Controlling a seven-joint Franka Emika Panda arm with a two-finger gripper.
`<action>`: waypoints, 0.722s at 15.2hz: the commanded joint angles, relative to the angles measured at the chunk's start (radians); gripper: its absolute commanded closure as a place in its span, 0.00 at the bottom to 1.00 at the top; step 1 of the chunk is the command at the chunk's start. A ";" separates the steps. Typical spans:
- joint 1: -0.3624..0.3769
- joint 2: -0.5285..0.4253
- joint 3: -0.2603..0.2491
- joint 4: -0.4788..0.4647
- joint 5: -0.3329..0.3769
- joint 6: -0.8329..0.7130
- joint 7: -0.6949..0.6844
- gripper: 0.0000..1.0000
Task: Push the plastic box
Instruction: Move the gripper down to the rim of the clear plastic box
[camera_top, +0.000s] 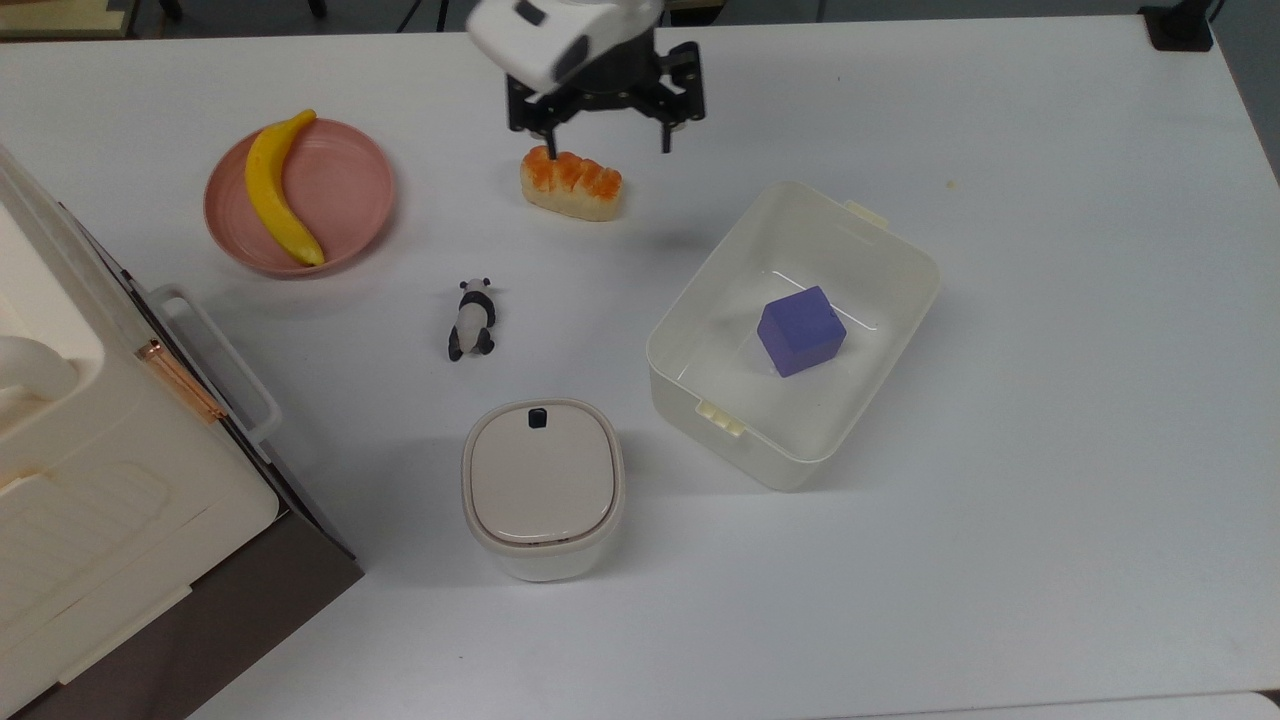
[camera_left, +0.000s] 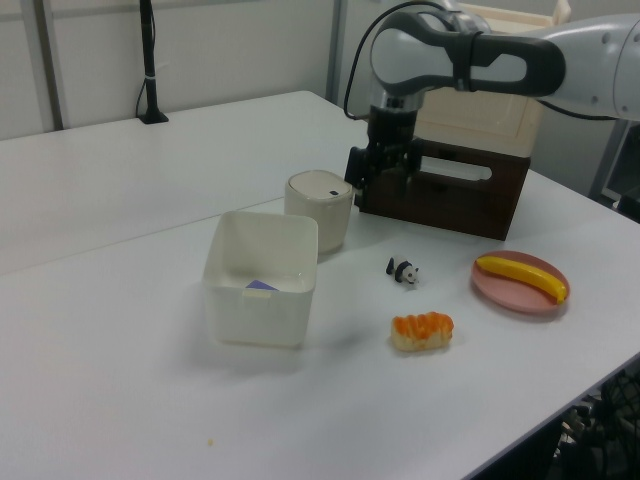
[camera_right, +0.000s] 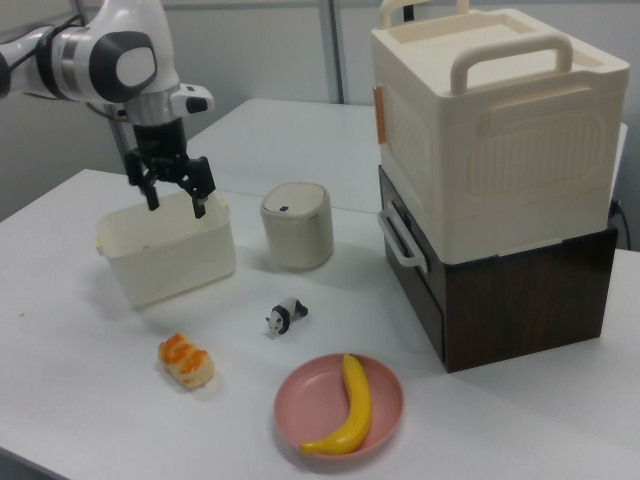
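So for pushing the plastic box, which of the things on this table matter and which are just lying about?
Part of the job:
plastic box
gripper, open, up above the table
purple cube, inside the box, so it rides along

Just lying about:
bread roll
panda figurine
banana on the pink plate
lidded white canister
cream appliance
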 joint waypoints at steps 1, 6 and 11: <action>0.018 0.027 0.005 -0.021 0.051 0.037 -0.294 0.00; 0.021 0.068 0.002 -0.016 0.074 0.089 -0.652 0.00; 0.061 0.144 0.003 -0.022 -0.013 0.163 -0.657 0.00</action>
